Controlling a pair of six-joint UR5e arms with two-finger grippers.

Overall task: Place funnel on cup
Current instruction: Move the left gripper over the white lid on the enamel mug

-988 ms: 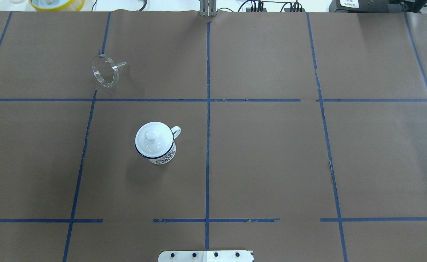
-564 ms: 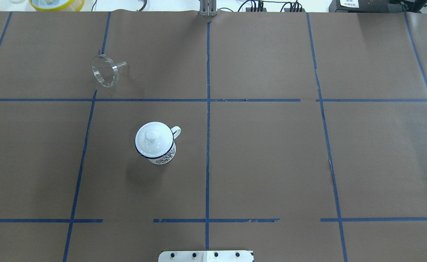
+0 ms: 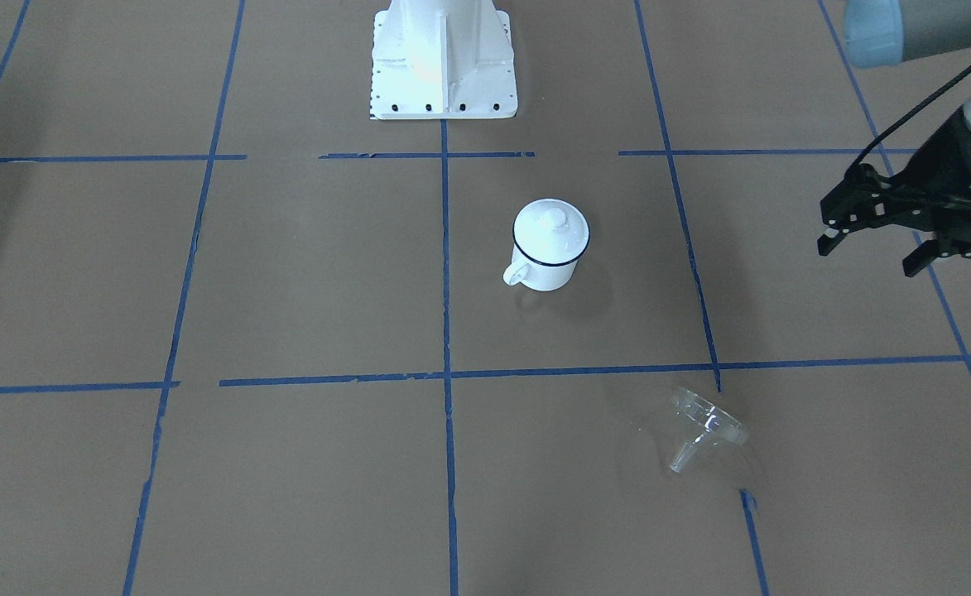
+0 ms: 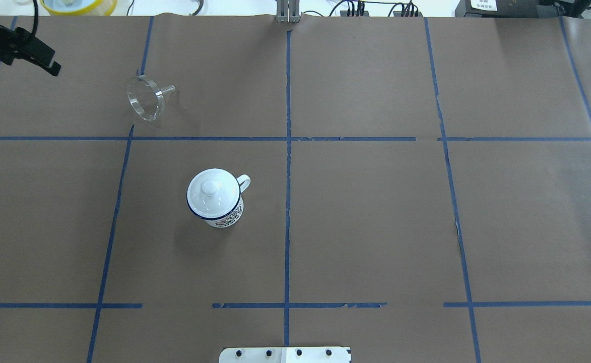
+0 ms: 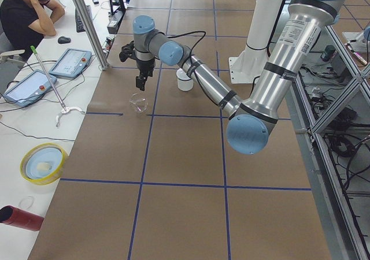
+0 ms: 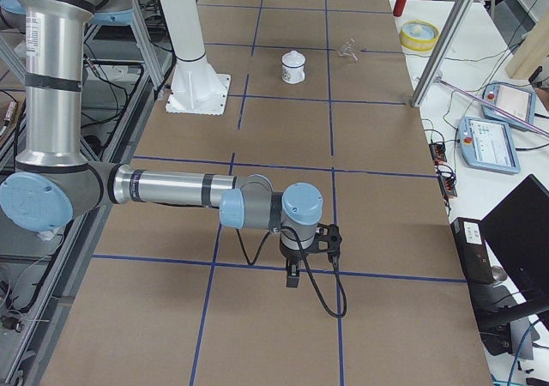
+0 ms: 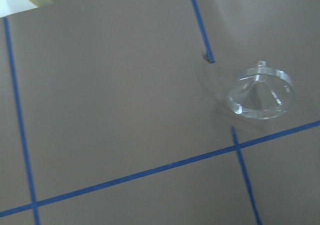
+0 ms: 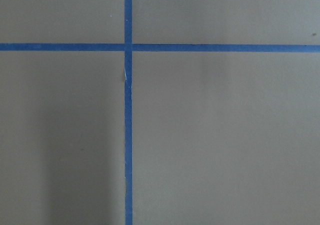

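Left gripper [image 3: 870, 252] hung empty with jaws apart, its arm cut off at the frame edge; the right gripper [image 6: 294, 270] was outside the front view. The clear funnel [image 4: 145, 98], faint against brown paper [image 4: 376, 227], lay on its side, well apart from the glossy white cup [image 4: 224, 217], whose mouth a knobbed lid [image 4: 209, 187] hid.

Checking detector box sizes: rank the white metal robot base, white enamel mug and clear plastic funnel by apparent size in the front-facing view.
1. White metal robot base, largest though cropped by the top edge.
2. White enamel mug and clear plastic funnel, lying on its side: nearly alike, so not ranked.
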